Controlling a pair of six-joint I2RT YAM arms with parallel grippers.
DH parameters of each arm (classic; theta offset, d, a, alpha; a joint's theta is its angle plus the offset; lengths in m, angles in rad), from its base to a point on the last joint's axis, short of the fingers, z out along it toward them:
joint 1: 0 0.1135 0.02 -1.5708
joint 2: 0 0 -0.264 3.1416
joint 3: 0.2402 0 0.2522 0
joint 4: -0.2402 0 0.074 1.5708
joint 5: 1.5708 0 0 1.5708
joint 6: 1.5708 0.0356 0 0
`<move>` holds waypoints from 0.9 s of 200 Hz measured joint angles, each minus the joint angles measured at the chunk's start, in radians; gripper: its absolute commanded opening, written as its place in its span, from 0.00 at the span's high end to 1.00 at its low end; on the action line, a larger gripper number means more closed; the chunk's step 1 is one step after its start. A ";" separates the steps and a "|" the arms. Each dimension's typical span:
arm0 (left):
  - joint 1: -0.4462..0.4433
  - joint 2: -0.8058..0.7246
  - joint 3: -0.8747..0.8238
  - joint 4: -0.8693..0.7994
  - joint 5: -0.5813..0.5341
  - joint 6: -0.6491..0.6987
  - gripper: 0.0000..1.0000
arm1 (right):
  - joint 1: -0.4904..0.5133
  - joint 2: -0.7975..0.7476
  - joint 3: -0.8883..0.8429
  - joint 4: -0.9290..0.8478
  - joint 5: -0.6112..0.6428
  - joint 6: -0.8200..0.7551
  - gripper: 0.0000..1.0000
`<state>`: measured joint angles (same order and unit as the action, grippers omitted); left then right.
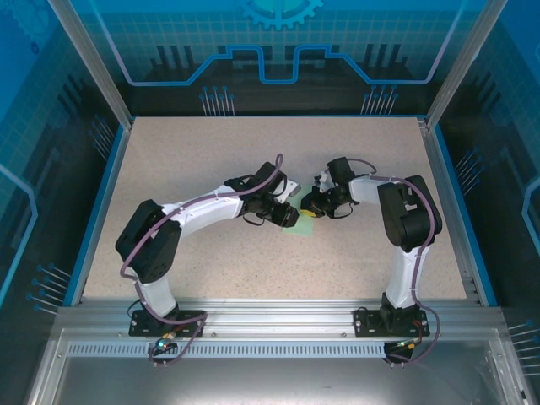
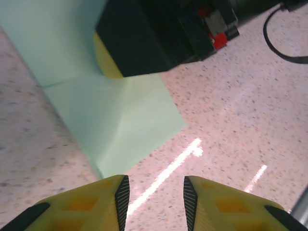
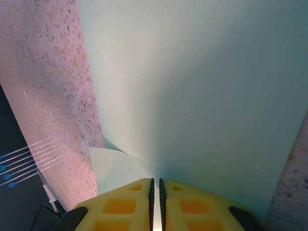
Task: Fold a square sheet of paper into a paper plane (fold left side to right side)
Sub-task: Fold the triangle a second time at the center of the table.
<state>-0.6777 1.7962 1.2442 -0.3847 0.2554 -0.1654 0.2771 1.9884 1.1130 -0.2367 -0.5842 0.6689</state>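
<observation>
The pale mint-green sheet of paper [image 1: 301, 226] lies mid-table between my two grippers, mostly hidden under them from above. In the left wrist view the paper [image 2: 120, 120] shows creases, one part flat and another part lifted at the upper left. My right gripper [image 3: 155, 192] is shut on an edge of the paper [image 3: 192, 86], which curves up in front of its camera. From the left wrist its black body [image 2: 144, 33] hangs over the sheet. My left gripper [image 2: 156, 202] is open just off the sheet's near corner, with bare table between its fingers.
The speckled beige table [image 1: 211, 160] is ringed by a blue rim and metal frame posts [image 1: 93, 67]. A black cable [image 2: 284, 43] loops off the right arm. Both arms [image 1: 202, 211] crowd the middle, wrists almost touching.
</observation>
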 measured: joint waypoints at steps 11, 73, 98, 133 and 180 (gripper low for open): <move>0.000 0.026 0.000 0.023 0.034 -0.013 0.61 | 0.000 0.000 0.000 0.000 0.000 0.000 0.86; 0.000 0.139 0.004 0.044 0.074 -0.020 0.60 | 0.000 0.000 0.000 0.000 0.000 0.000 0.86; 0.002 0.155 0.004 0.044 0.071 -0.020 0.60 | 0.000 0.000 0.000 -0.001 0.000 0.000 0.86; 0.008 0.171 0.004 0.047 0.063 -0.020 0.61 | 0.000 0.000 0.000 -0.001 0.000 0.000 0.86; 0.009 0.171 0.004 0.051 0.044 -0.020 0.61 | 0.000 0.000 0.000 -0.001 0.000 0.000 0.86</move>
<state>-0.6689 1.9675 1.2480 -0.3340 0.2996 -0.1852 0.2771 1.9884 1.1130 -0.2375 -0.5842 0.6685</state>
